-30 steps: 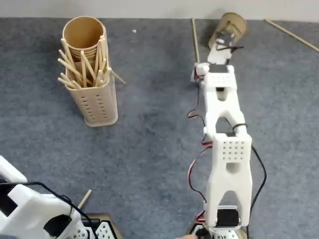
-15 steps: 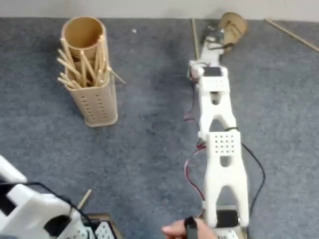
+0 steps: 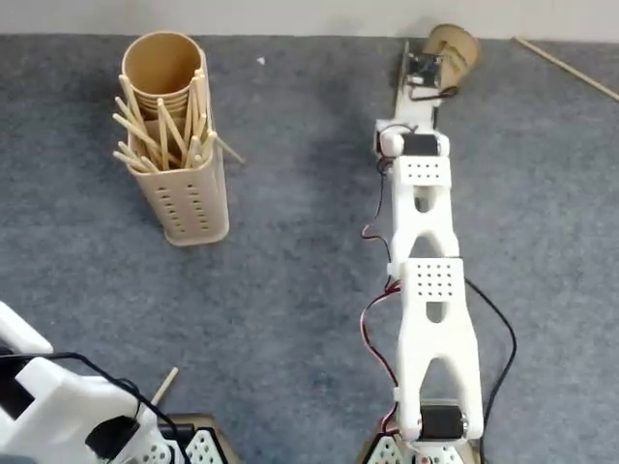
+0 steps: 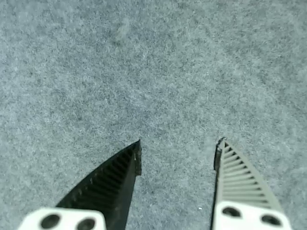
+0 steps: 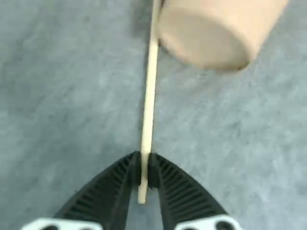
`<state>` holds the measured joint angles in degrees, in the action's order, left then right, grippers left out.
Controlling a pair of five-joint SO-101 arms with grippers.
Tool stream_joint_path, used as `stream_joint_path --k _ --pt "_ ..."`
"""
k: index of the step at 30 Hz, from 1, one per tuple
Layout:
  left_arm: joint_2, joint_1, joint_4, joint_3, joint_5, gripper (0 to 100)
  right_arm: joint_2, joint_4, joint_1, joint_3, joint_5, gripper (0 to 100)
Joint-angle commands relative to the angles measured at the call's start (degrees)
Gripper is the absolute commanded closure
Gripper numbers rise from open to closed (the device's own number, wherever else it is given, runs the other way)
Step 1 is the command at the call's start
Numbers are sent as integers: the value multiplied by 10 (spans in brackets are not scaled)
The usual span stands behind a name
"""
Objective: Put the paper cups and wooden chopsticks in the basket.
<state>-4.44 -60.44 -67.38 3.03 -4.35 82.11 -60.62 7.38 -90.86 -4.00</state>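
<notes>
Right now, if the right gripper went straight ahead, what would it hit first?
Probably the paper cup lying on its side ahead; the chopstick held in the right gripper runs up beside it. Depth is unclear.

Grey carpet covers the surface; a pale strip borders its far edge.

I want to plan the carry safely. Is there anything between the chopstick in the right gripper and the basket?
Nothing visible. The right gripper holds the chopstick, and only carpet lies between it and the basket. The paper cup lies beside the chopstick, on the side away from the basket.
</notes>
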Motion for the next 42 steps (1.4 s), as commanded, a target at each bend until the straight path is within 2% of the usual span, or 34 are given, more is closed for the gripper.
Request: stream_joint_path --k 1,8,13,16,21,23,26,31,35,37,39,42 --pt "16 7 8 -5 2 737 -51 -52 -11 -141 0 994" --pt "16 7 8 -6 3 737 -310 -202 -16 -100 0 994" --pt "17 7 4 -6 3 737 -494 -308 13 -98 0 994" --pt "17 4 4 -5 3 737 -544 -397 34 -98 4 994" --pt "17 3 4 -5 3 737 -556 -407 5 -36 4 994" --pt "17 3 4 -5 3 737 -560 -407 -8 25 23 993" --pt "17 2 4 -6 3 737 -588 -408 1 147 98 993" --pt "17 7 15 -11 2 737 -771 -407 95 448 95 993" --pt "17 7 30 -9 2 737 -931 -401 191 633 95 993" --pt "17 7 31 -7 2 737 -967 -389 215 713 93 993" --pt "17 7 29 -5 2 737 -973 -348 214 809 93 993" --pt "17 7 29 -5 2 737 -972 -210 189 974 92 993"
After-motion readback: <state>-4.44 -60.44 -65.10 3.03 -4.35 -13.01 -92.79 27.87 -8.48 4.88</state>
